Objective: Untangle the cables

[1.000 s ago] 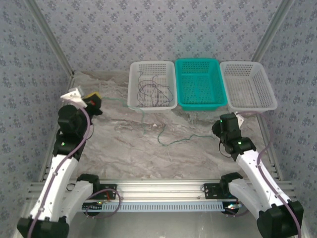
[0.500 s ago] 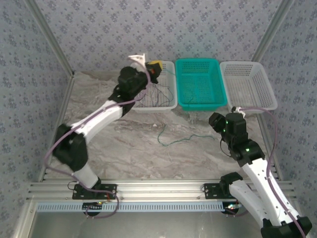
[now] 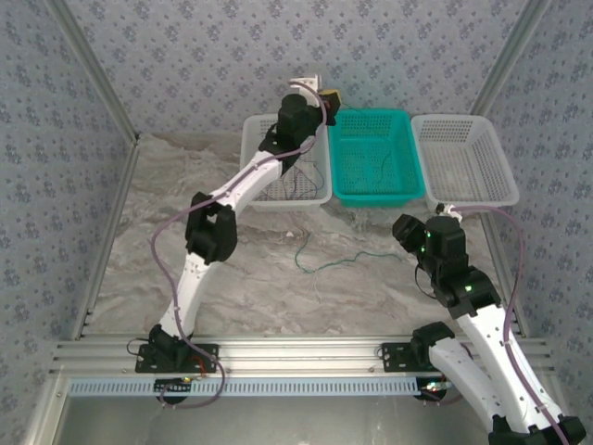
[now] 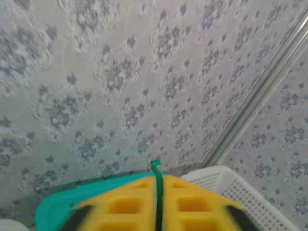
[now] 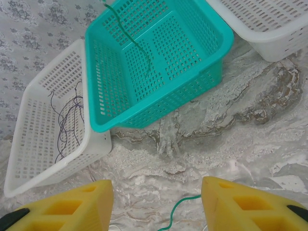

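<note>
My left gripper (image 3: 331, 98) is raised at the back over the edge of the teal basket (image 3: 372, 190). Its yellow fingers (image 4: 120, 204) are shut on a thin teal-green cable (image 4: 155, 166) whose end pokes out past the tips. That cable (image 5: 136, 42) hangs down into the teal basket (image 5: 159, 103). A second green cable (image 3: 326, 263) lies wavy on the marble table. My right gripper (image 3: 406, 232) hovers open at its right end, with the cable (image 5: 179, 206) on the table between the fingers (image 5: 226, 202). Dark cables (image 5: 64, 120) lie tangled in the left white basket (image 3: 256, 193).
The right white basket (image 3: 505, 190) stands beside the teal one at the back. All three baskets sit in a row by the patterned back wall. Metal frame posts (image 4: 260, 101) run up the corners. Open marble table (image 3: 250, 278) lies in front of the baskets.
My left arm swung from the table's left side to the back, carrying the green cable over the baskets. My right gripper opened wider and shifted slightly.
</note>
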You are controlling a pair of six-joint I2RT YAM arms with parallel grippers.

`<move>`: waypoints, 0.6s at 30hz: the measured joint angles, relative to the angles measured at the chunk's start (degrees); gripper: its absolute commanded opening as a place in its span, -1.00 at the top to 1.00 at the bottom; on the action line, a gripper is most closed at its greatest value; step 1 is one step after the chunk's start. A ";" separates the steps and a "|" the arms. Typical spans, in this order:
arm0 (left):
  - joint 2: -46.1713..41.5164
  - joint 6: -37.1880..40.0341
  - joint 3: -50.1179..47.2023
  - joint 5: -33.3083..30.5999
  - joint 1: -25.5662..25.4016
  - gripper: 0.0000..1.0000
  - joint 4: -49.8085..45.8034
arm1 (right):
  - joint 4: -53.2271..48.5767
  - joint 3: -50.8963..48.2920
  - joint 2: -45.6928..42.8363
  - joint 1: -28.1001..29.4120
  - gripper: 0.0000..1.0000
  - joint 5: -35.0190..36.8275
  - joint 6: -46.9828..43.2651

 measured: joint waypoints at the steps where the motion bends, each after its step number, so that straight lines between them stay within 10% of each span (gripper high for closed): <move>1: 2.29 0.17 4.13 0.17 -0.22 0.24 -2.89 | -0.02 0.00 0.00 0.02 -0.06 -0.02 0.00; 7: 4.76 2.40 8.52 1.29 -1.14 -0.37 -12.04 | -0.33 0.33 0.00 0.11 -0.08 -0.02 0.00; 18: -35.93 6.51 -52.15 1.36 0.96 -0.41 2.23 | 3.23 0.63 8.28 1.90 -0.10 -5.25 -3.93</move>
